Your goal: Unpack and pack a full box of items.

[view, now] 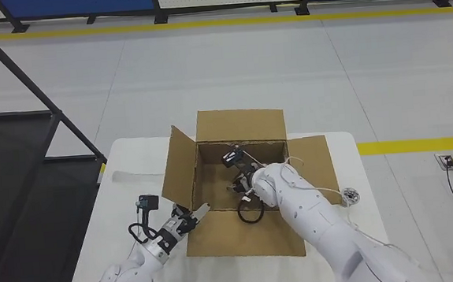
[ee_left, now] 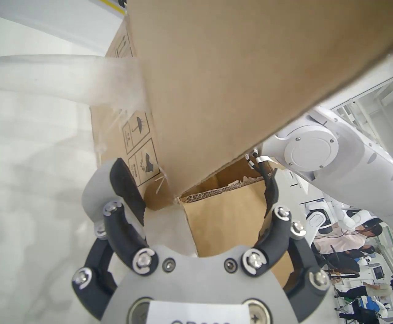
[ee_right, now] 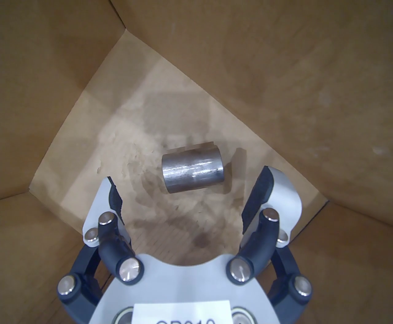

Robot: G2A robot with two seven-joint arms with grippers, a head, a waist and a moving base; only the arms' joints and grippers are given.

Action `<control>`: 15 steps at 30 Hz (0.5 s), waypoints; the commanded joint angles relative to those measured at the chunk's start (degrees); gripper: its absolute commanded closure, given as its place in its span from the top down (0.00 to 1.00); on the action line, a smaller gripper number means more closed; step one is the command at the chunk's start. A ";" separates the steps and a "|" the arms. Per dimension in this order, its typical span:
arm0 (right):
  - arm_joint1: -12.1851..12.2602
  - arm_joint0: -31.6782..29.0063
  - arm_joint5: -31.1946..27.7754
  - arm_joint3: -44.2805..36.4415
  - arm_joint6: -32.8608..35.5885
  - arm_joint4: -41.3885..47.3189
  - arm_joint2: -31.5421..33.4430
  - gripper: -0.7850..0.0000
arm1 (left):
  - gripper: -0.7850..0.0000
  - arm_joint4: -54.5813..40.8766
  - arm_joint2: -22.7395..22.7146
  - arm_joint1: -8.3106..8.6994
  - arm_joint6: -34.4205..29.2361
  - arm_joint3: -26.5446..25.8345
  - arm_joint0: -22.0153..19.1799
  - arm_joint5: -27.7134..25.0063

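Observation:
An open cardboard box (view: 245,238) stands mid-table with its flaps spread out. A short grey metal cylinder (ee_right: 192,168) lies on its side on the box floor. My right gripper (ee_right: 188,181) hangs open just above it, one finger on either side, not touching it. In the top view the right gripper (view: 244,189) is down inside the box. My left gripper (ee_left: 196,175) is open at the box's near left corner (ee_left: 181,199), under the side flap (ee_left: 245,76), with the corner edge between its fingers. From above, the left gripper (view: 196,216) sits at that corner.
A strip of clear tape (ee_left: 61,79) hangs off the left flap and trails over the white table (view: 130,227). A small round object with a thin wire (view: 349,194) lies on the table right of the box. A black frame (view: 49,145) stands left of the table.

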 commanded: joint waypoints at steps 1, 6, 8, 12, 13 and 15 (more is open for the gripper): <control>-0.24 0.06 -0.07 0.04 0.37 -0.69 -0.15 1.00 | 1.00 -0.49 -0.20 0.08 -0.16 -0.50 0.35 -0.13; -1.05 0.26 -1.05 0.53 1.42 -1.46 -0.23 1.00 | 1.00 -1.65 -0.26 0.24 -1.20 -1.55 1.07 -0.51; -1.42 0.34 -0.95 0.97 1.70 -1.73 -0.25 1.00 | 1.00 -1.94 -0.25 0.31 -1.60 -1.94 1.26 -0.62; -2.23 0.52 -0.60 2.21 2.66 -1.68 -0.08 0.46 | 1.00 -2.02 0.09 0.42 -2.30 -2.43 1.58 -1.03; -2.44 0.55 -0.57 2.43 2.78 -1.75 -0.08 0.43 | 1.00 -2.04 0.13 0.44 -2.30 -2.47 1.63 -1.03; -2.79 0.66 -0.81 3.11 2.78 -1.67 0.06 0.40 | 1.00 -1.98 0.19 0.49 -2.37 -2.55 1.66 -1.01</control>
